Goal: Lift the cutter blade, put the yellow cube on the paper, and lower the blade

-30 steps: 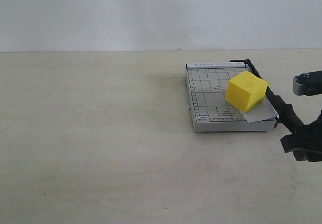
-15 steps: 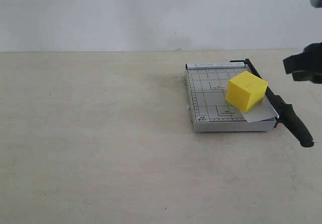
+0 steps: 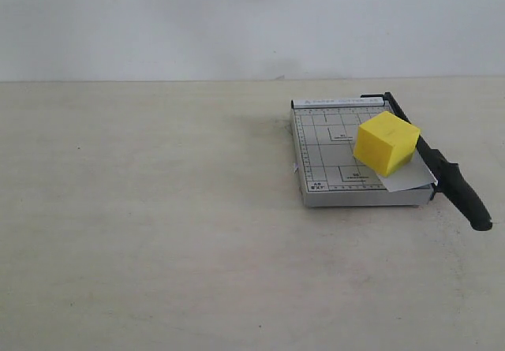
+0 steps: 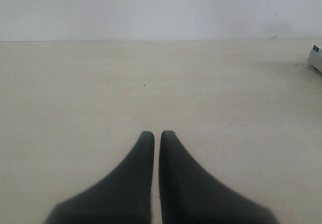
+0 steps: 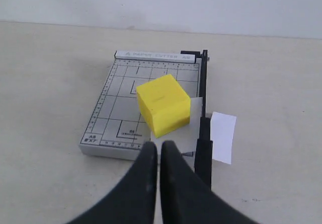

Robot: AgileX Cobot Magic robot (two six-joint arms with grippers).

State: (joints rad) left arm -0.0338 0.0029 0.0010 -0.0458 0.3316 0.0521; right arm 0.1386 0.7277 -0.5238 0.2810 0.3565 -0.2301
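"PAPER CUTTER" along the top rail [image 5: 155,56] of the grey trimmer [image 5: 118,114]

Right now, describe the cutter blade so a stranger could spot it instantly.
Find the grey gridded board on the table, with a yellow cube on it. The cutter blade lies along the edge beside that cube: the only long black bar, ending in a thick handle sticking out past the board.

- exterior camera is viewing the table [image 3: 158,248] from afar.
- left wrist camera is skimming low over it.
- right wrist camera is closely facing the yellow cube [image 5: 163,104], sharing it with exterior.
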